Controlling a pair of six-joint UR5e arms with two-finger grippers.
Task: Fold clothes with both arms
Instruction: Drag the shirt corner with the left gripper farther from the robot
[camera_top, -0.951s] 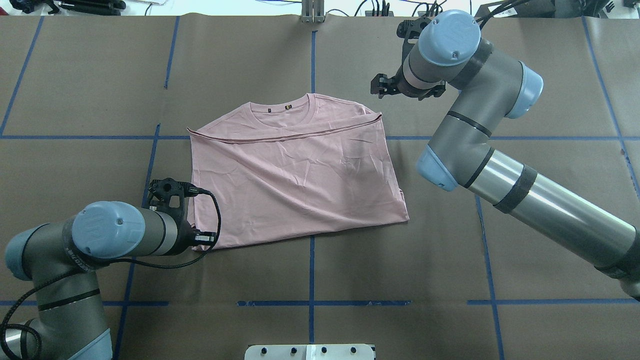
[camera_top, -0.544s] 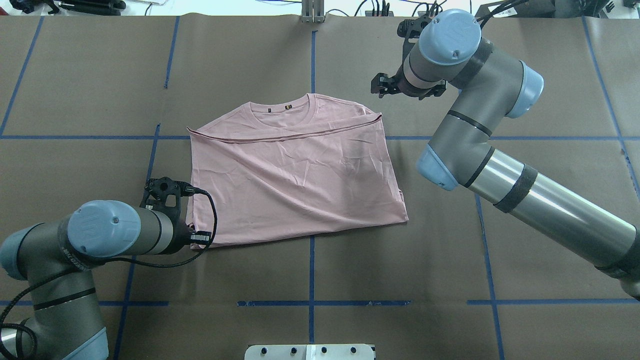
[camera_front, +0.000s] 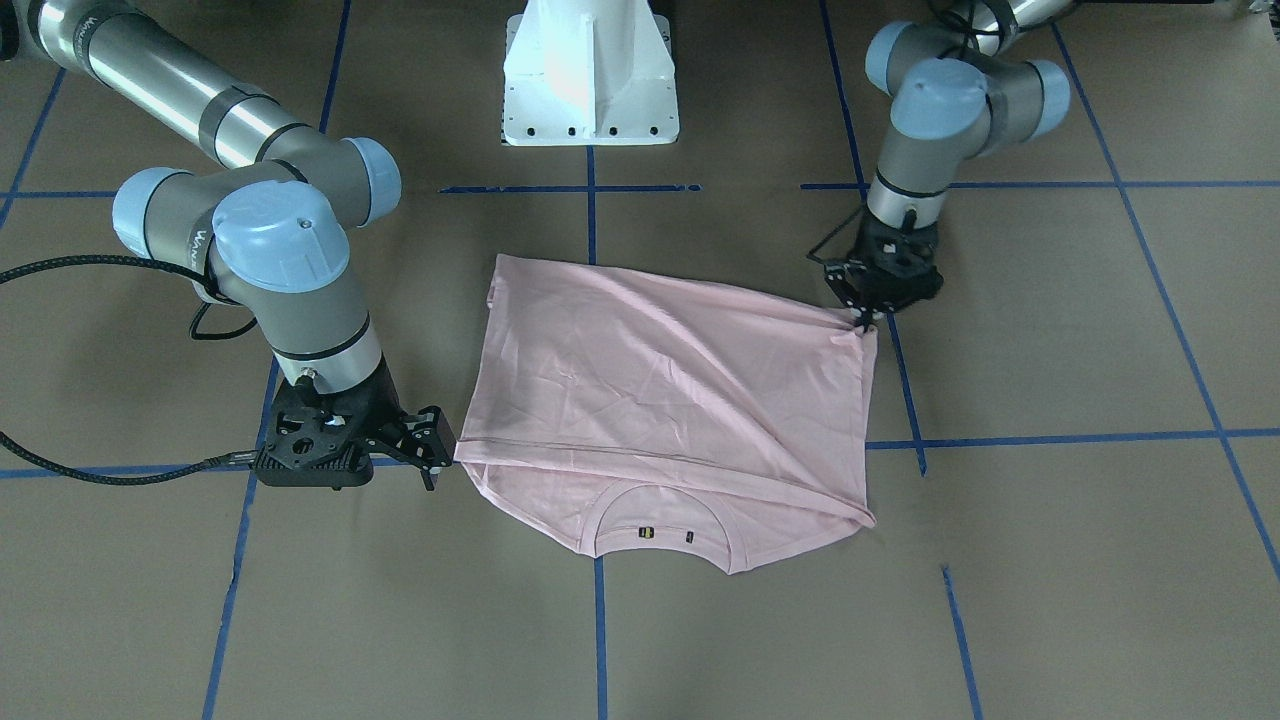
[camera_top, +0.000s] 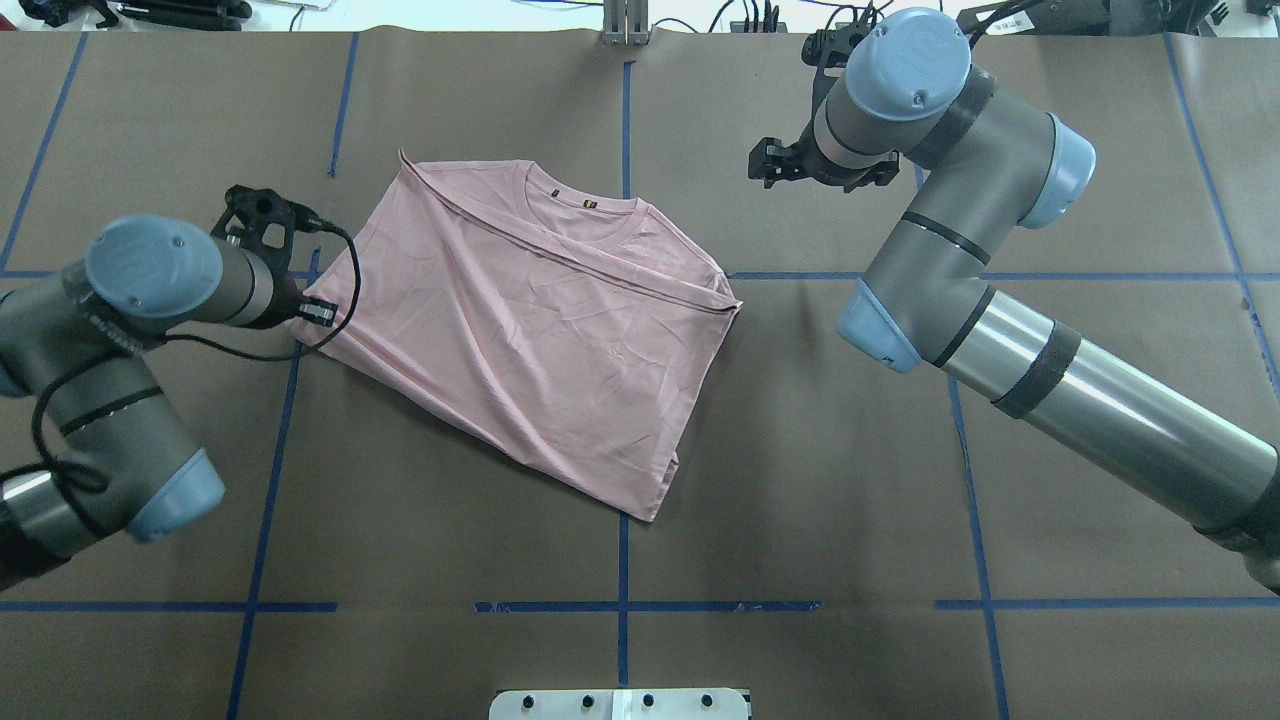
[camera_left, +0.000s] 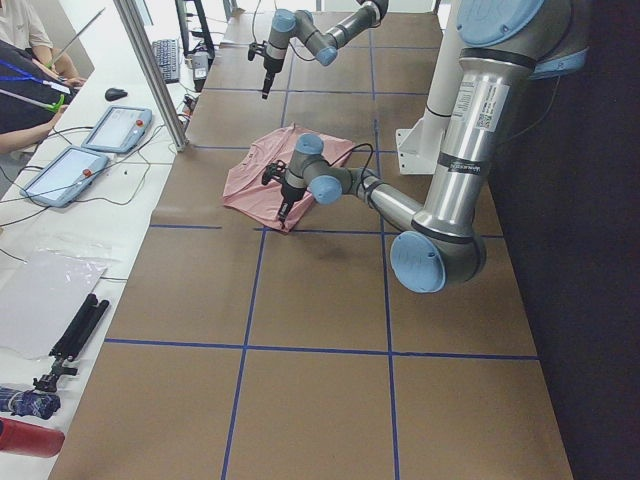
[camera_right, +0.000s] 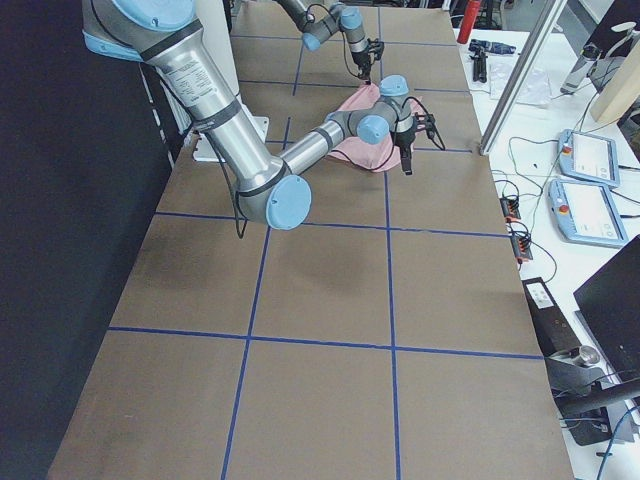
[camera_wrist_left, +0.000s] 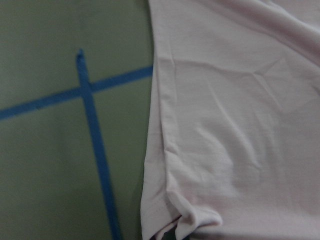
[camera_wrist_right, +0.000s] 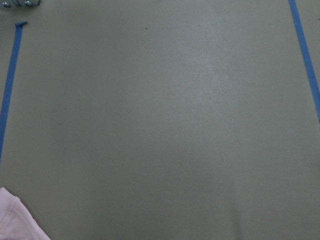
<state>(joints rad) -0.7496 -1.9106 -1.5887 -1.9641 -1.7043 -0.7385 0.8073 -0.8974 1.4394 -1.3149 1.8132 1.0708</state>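
The pale pink T-shirt (camera_top: 530, 340) lies folded on the brown table, plain side up, collar (camera_top: 575, 205) at the far side, skewed diagonally. My left gripper (camera_top: 300, 322) is low at its left corner and shut on the fabric. The left wrist view shows that corner bunched at its bottom edge (camera_wrist_left: 185, 222). In the front-facing view the left gripper (camera_front: 862, 318) pinches the shirt (camera_front: 660, 400) at its corner. My right gripper (camera_top: 772, 165) is open and empty, off the shirt's far right. In the front-facing view it (camera_front: 432, 452) sits beside the shoulder corner. No print shows except small dark marks inside the collar.
Blue tape lines (camera_top: 622, 560) grid the brown table cover. The white pedestal base (camera_front: 590, 70) stands at the robot's side. Tablets (camera_left: 110, 130) and cables lie on the side bench beyond the table's far edge.
My left gripper has swung from the near left to the far left, dragging the shirt's corner with it. The shirt has rotated and shifted left. The right arm has barely moved.
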